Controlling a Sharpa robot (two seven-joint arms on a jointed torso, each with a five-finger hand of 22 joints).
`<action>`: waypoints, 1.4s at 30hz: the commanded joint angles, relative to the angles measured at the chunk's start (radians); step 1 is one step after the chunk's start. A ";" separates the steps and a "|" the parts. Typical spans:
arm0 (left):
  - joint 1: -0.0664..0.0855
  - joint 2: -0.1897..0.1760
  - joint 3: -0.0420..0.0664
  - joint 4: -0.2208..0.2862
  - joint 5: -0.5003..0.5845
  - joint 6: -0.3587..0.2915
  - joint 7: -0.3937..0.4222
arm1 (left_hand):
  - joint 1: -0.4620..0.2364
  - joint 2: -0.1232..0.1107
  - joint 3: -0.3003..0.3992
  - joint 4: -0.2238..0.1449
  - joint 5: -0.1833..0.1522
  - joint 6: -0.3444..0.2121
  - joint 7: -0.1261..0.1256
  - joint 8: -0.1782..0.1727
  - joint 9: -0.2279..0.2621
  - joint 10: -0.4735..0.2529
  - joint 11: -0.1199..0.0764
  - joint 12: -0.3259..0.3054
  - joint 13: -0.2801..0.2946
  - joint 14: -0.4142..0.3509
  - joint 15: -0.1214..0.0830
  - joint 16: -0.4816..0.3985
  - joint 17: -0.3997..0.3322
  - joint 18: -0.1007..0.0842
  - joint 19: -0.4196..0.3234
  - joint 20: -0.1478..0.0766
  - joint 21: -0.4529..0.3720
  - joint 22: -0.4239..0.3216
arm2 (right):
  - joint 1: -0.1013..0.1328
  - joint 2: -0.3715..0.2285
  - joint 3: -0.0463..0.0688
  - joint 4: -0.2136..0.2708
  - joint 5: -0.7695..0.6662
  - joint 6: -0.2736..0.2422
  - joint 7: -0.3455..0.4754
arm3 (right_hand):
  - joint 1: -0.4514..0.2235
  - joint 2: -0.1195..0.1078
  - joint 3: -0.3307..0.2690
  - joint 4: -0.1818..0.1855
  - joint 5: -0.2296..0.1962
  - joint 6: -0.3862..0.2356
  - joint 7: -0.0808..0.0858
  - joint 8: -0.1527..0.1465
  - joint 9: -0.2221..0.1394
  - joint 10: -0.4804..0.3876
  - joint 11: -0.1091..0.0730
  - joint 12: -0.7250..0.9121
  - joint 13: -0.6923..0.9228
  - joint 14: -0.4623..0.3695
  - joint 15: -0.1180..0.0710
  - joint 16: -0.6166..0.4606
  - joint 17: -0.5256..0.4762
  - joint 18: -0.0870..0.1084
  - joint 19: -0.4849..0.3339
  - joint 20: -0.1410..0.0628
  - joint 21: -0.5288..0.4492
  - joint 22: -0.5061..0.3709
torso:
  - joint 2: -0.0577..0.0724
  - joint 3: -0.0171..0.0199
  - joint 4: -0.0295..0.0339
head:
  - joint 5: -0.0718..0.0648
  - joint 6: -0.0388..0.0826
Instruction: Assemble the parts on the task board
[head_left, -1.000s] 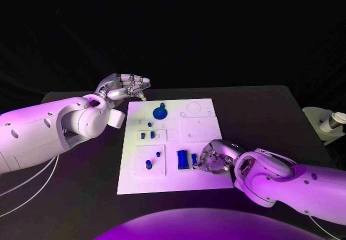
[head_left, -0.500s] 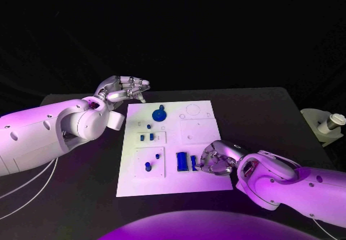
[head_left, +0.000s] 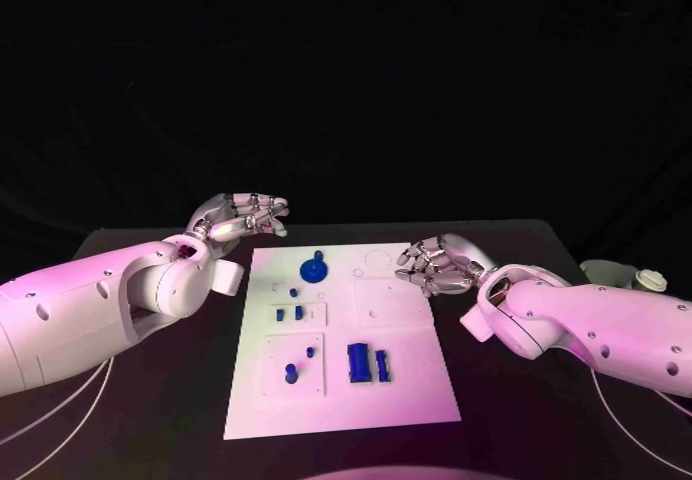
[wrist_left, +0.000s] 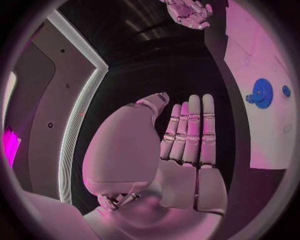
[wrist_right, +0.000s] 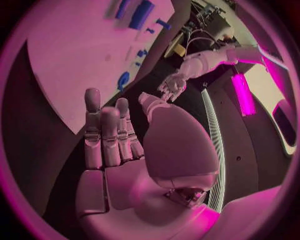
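The task board (head_left: 339, 400) lies flat in the middle of the black worktop (head_left: 534, 420), its long side running away from the robot, likely so both arms can reach it. Nearest on it lie two blue blocks (head_left: 366, 363), with two small blue pegs (head_left: 297, 366) beside them in a raised square. Beyond these sit two small blue pieces (head_left: 290, 313), and farther still the blue gear (head_left: 313, 268).

The right robot hand (head_left: 437, 265) hovers over the board's far right corner, fingers loosely apart, holding nothing. The left robot hand (head_left: 240, 215) hangs just past the far left corner, off the board, likewise empty with fingers extended in the wrist view.
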 joint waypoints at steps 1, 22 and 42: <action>-0.005 0.026 0.002 -0.046 0.090 0.009 0.092 | -0.006 -0.007 0.009 0.013 -0.005 -0.014 -0.002 0.009 -0.001 0.032 -0.001 -0.038 -0.021 0.001 0.010 -0.099 -0.033 0.010 -0.020 0.022 -0.095 -0.063 | 0.012 0.055 0.003 -0.115 0.395 0.063 0.215 | 0.022 0.004 0.037 0.002 -0.025 -0.011 0.013 -0.010 -0.016 -0.048 0.017 -0.099 -0.105 -0.094 0.022 -0.128 -0.077 0.006 -0.056 0.020 -0.089 -0.070 | -0.021 -0.0096 0.0008 | 0.003 0.058; -0.053 0.101 0.018 -0.130 0.103 -0.110 0.104 | -0.708 0.205 -0.424 -0.208 -0.236 -0.863 -0.196 -0.291 -0.287 -0.935 -0.146 -0.409 -0.114 -0.878 -0.093 -0.813 -0.271 -0.170 -0.777 -0.199 -0.625 -0.506 | 0.002 0.203 0.049 -0.327 0.537 -0.001 0.275 | -1.329 0.167 -0.344 -0.250 -0.187 -0.830 -0.160 -0.291 -0.610 -0.994 -0.085 -0.521 -0.957 -1.188 -0.012 -0.947 -0.793 -0.170 -1.117 -0.109 -0.380 -1.145 | -0.074 0.0246 0.0227 | 0.046 0.142; -0.163 0.032 0.088 0.204 0.051 -0.554 0.140 | -1.442 0.205 -0.424 -0.208 -0.236 -0.863 -0.196 -0.291 -0.287 -0.935 -0.146 -0.409 -0.114 -0.878 -0.093 -0.813 -0.271 -0.170 -0.777 -0.199 -0.625 -0.506 | -0.082 0.131 0.143 -0.001 0.723 -0.285 0.390 | -1.329 0.167 -0.344 -0.250 -0.187 -0.830 -0.160 -0.291 -0.610 -0.994 -0.085 -0.521 -0.957 -1.188 -0.012 -0.947 -0.793 -0.170 -1.117 -0.109 -0.380 -1.145 | -0.079 0.0295 0.0259 | 0.050 0.146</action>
